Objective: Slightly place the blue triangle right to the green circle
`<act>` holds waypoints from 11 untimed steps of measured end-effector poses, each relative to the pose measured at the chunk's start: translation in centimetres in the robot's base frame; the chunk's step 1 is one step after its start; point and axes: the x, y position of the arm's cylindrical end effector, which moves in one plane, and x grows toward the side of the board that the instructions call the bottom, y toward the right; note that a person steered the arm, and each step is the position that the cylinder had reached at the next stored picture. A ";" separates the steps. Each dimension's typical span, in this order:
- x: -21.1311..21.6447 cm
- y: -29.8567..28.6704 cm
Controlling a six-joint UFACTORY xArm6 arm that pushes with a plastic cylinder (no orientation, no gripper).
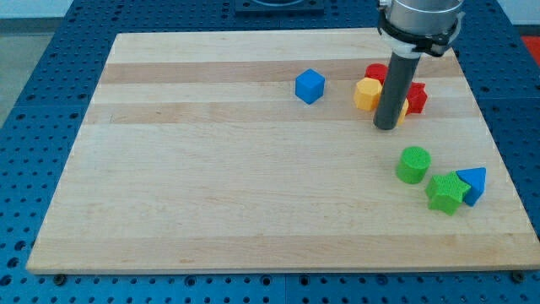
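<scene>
The blue triangle (pixel 473 183) lies near the view's right edge of the wooden board (pixel 211 169), touching the green star (pixel 445 192) on that star's right. The green circle (pixel 413 164) stands to the left of both and slightly higher in the view, a small gap from the star. My tip (pixel 386 127) rests on the board above and to the left of the green circle, well apart from the blue triangle. The rod hides part of the yellow and red blocks behind it.
A blue cube (pixel 310 85) sits at the view's upper middle. Two yellow blocks (pixel 367 94) and two red blocks (pixel 376 73) (pixel 416 97) cluster around the rod at the upper right. The board's right edge is close to the blue triangle.
</scene>
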 end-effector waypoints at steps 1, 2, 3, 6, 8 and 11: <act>5.5 1.0; 4.7 4.4; 3.8 4.8; 7.0 10.4; 9.2 13.1; 11.2 12.9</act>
